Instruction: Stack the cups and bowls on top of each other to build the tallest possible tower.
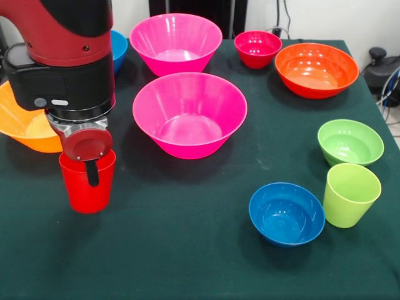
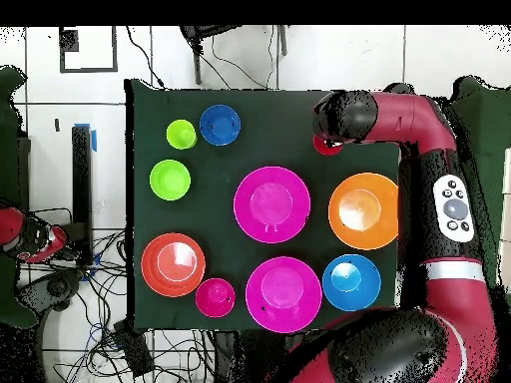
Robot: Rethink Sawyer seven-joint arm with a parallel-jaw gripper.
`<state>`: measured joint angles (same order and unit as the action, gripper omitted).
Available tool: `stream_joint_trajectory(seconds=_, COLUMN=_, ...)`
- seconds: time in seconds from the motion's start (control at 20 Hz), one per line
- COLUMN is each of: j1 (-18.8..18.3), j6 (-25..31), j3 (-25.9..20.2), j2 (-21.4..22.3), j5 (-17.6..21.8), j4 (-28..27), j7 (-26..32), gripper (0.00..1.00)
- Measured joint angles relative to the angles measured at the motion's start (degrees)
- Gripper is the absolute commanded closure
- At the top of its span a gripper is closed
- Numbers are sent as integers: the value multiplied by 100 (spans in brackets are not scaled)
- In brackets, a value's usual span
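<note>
The red cup (image 1: 87, 190) is held upright just above the green table at the left, also seen in the overhead view (image 2: 326, 147). My gripper (image 1: 92, 172) has it by the rim. The lime green cup (image 1: 350, 195) stands at the right beside a small green bowl (image 1: 350, 142) and a small blue bowl (image 1: 286, 214). Two big pink bowls (image 1: 189, 115) (image 1: 175, 42) sit in the middle. The wide red-orange bowl (image 1: 316, 69) and small red bowl (image 1: 257, 48) are at the back right. Nothing is stacked.
A yellow-orange bowl (image 1: 25, 128) sits just behind the arm at the left edge. A mid-sized blue bowl (image 1: 119, 47) is partly hidden behind the arm. The red cup is close to the table's edge (image 2: 394, 150). Cables and a dark device (image 1: 378, 62) lie off the table.
</note>
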<state>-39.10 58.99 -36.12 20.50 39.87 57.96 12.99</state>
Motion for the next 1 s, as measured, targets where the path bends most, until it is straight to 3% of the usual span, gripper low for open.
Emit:
stream_joint_trajectory(seconds=0.65, j1=107, j6=-6, j3=365, j2=37, j5=-236, j4=163, j7=-100, gripper=100)
stream_joint_trajectory(seconds=1.0, j1=82, j6=-8, j3=452, j2=242, j5=-590, j4=458, j7=-100, gripper=100)
